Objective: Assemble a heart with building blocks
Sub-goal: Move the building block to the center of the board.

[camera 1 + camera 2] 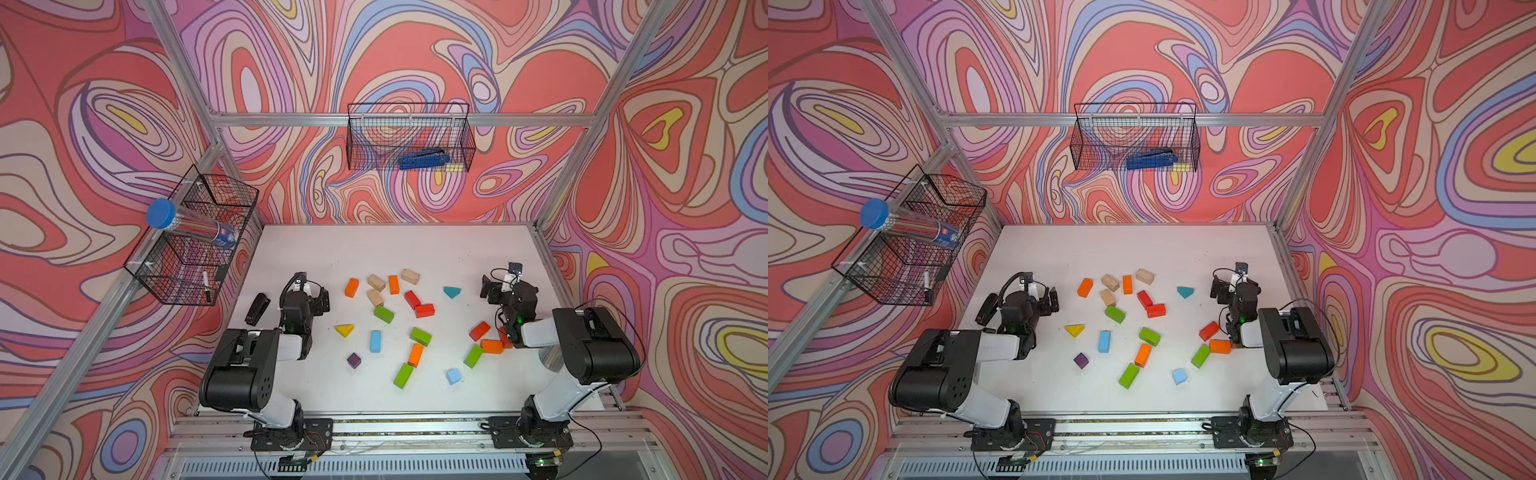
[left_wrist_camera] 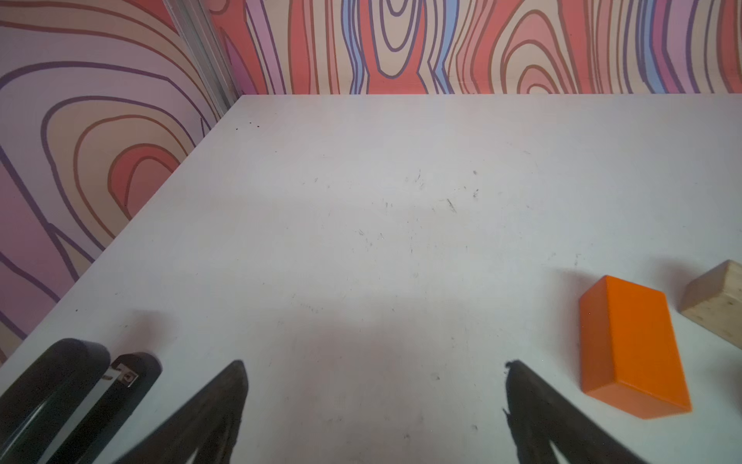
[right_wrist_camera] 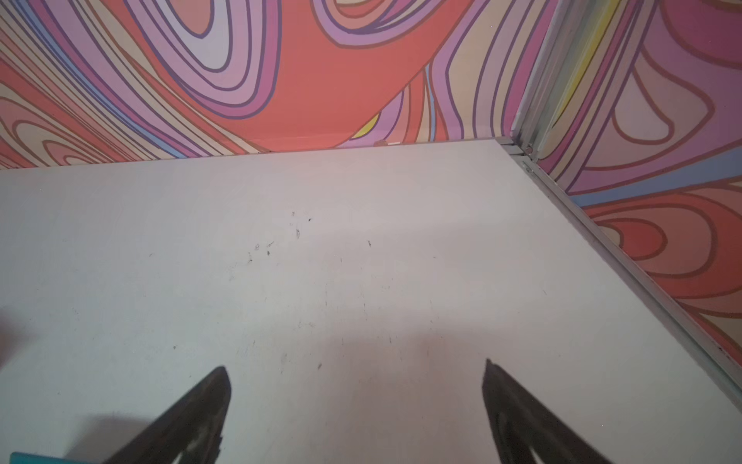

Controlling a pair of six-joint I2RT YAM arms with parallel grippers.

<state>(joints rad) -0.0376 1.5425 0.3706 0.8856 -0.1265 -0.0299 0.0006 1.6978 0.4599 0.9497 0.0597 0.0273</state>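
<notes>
Left gripper (image 2: 375,363) and right gripper (image 3: 355,364) gape wide, empty; best pinch the right-hand red brick (image 1: 479,331) across its narrow sides.

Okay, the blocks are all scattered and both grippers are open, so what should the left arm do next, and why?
Probably shift the left gripper over the orange block and lower around it. Its jaws stand open and empty above bare table, that block lies just beside them, and nothing is assembled yet.

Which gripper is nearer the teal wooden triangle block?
Right. The right gripper is just beside the teal wooden triangle block; the left gripper is far on its other side.
</notes>
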